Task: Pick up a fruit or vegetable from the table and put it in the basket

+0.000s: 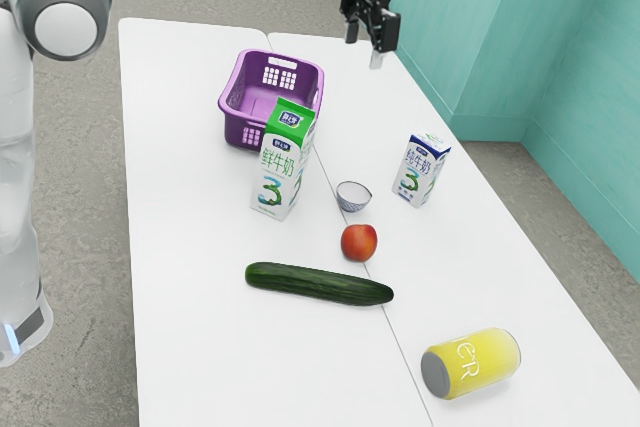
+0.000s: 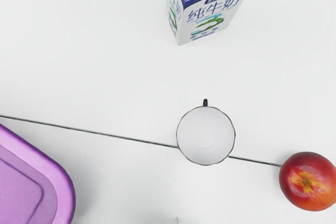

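Purple basket (image 1: 236,127): the likely goal, upright; a release too near its rim could leave the fruit perched there or tip it outside.
Green-topped milk carton (image 1: 285,167): tall, upright, just beside the basket on the side toward the cucumber; a low, straight carry could knock it over.
Cucumber (image 1: 320,284): lies lengthwise across the exterior view, well apart from the basket; gripped off-centre it could swing, and its length could catch the basket's rim.
Patterned bowl (image 1: 352,198): small, near the nectarine on the basket side; a finger coming down wide could clip it.
Nectarine (image 1: 359,242): on the table, between bowl and cucumber; its round skin could make it roll if one finger lands first.
Gripper (image 1: 364,48): raised, fingers parted with nothing between them.
Blue-topped milk carton (image 1: 420,171): upright; a wide sweep could topple it.
Yellow can (image 1: 471,362): on its side; a nudge could start it rolling.
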Action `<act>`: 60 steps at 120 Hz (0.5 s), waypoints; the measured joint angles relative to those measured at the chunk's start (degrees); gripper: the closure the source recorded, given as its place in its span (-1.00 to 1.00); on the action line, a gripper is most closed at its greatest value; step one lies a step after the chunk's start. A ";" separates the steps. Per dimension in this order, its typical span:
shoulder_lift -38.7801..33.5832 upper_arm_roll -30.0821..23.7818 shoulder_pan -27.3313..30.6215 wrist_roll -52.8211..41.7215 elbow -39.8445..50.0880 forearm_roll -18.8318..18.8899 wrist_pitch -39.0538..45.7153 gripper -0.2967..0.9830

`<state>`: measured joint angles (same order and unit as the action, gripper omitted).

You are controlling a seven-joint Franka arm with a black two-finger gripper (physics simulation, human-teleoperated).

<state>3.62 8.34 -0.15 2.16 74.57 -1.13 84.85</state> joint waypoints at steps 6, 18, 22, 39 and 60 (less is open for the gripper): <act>0.00 0.00 -0.31 0.18 0.04 -0.03 0.01 -0.54; 0.02 0.00 -0.72 0.49 0.06 -0.08 0.02 -0.54; 0.00 0.02 -0.78 0.58 0.07 -0.11 0.03 -0.54; -2.45 -3.26 1.90 0.53 -13.49 -0.67 -2.68 -0.54; 0.12 -8.68 3.55 0.15 -12.70 -0.18 -4.96 -0.54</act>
<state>3.73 -0.34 3.40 2.31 61.88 -1.31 79.90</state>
